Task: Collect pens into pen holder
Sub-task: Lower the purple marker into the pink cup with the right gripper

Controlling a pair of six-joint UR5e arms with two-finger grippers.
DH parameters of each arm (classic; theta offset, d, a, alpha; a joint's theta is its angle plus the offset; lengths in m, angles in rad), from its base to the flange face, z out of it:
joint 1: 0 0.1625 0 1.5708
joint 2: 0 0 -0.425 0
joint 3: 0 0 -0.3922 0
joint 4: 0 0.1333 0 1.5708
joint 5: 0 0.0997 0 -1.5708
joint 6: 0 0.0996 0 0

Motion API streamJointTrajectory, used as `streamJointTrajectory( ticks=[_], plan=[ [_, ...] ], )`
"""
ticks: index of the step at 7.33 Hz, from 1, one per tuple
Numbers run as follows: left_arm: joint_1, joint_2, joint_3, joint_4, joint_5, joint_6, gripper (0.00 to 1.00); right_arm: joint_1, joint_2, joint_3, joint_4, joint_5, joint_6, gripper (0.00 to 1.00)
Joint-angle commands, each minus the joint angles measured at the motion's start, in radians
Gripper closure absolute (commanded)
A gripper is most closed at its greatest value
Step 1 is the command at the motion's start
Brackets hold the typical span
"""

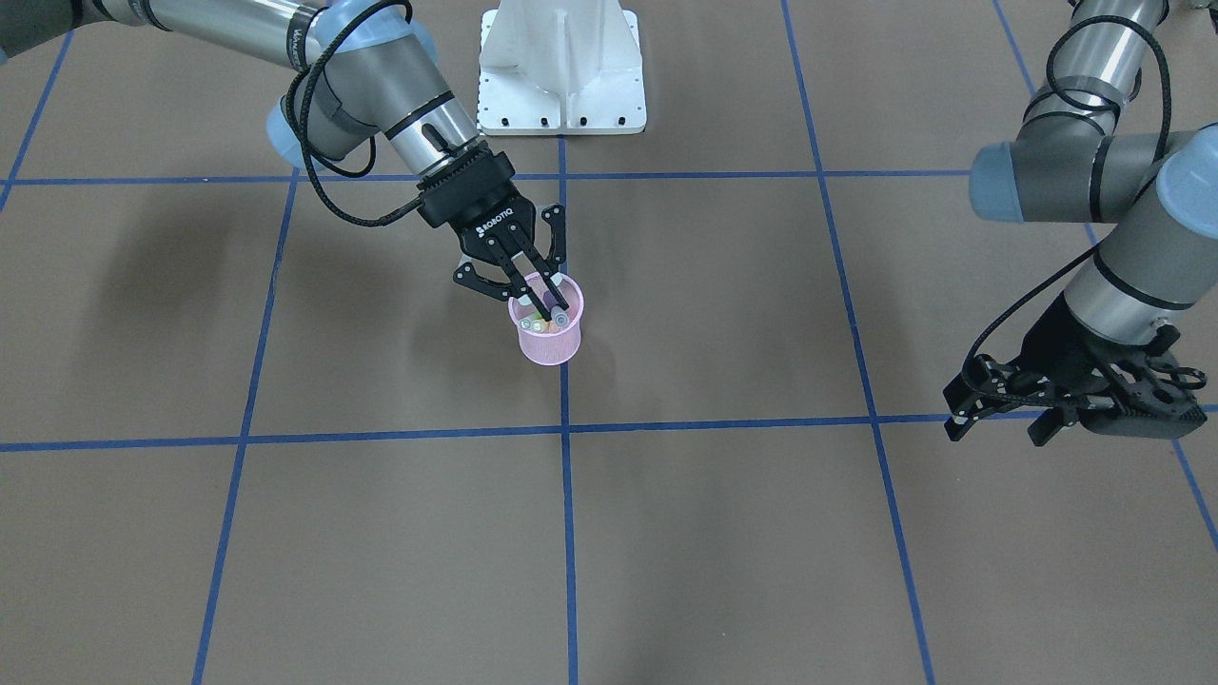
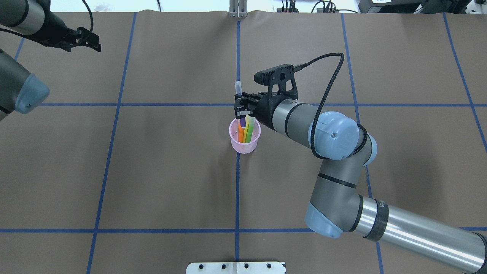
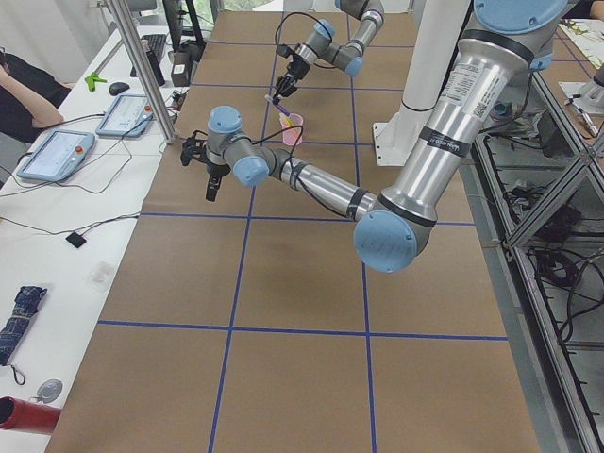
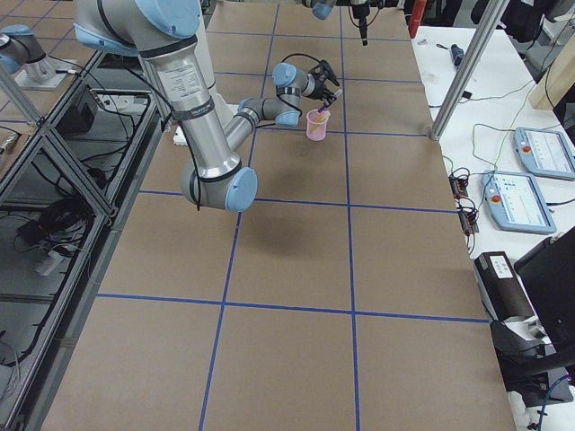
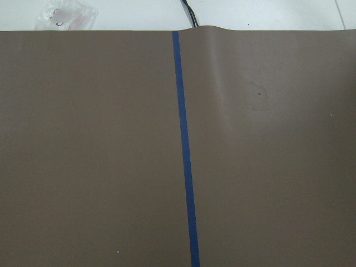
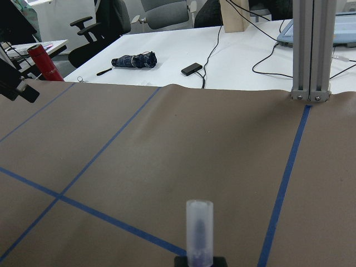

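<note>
**Q:** What does the front-facing view show?
**A:** A pink cup [image 1: 547, 347] stands on the brown table [image 1: 723, 314], on a blue tape line [image 1: 567, 533]. The right gripper [image 1: 544, 300] hangs over the cup's mouth, with its fingers reaching down to the rim. The left gripper [image 1: 994, 433] is well apart at this view's right edge, its fingers spread and holding nothing.

**Q:** And the overhead view?
**A:** The orange pen [image 2: 241, 134] and the green pen [image 2: 249, 132] stand side by side inside the cup. The right gripper pinches the purple pen [image 2: 242, 122]. That pen's lower end is within the cup's mouth and its whitish cap sticks out beyond the fingers.

**Q:** What do the side views add?
**A:** From the left end, the far arm is at the cup, and the near arm's gripper hovers near the table's operator-side edge. From the right end, the near arm reaches to the cup and the purple pen is tilted at its rim.

**Q:** And the wrist views?
**A:** The left wrist view shows only table and one tape line. In the right wrist view, the purple pen's cap stands upright at bottom centre, clamped at its base. A folded umbrella [image 6: 133, 60] lies on the white desk beyond.
</note>
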Motion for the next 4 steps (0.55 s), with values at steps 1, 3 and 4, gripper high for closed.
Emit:
streamJointTrajectory(
  ticks=[1,3,4],
  plan=[
    [0.000,-0.001,0.005,0.000,0.000,0.001,0.01,-0.034,-0.012,-0.003,0.001,-0.024,0.000,1.00],
    [0.000,0.005,0.006,-0.002,0.000,0.001,0.01,-0.069,-0.015,-0.006,0.003,-0.064,0.000,1.00],
    [0.000,0.005,0.012,-0.002,0.002,0.001,0.01,-0.070,-0.016,-0.011,0.004,-0.063,-0.003,1.00]
  ],
)
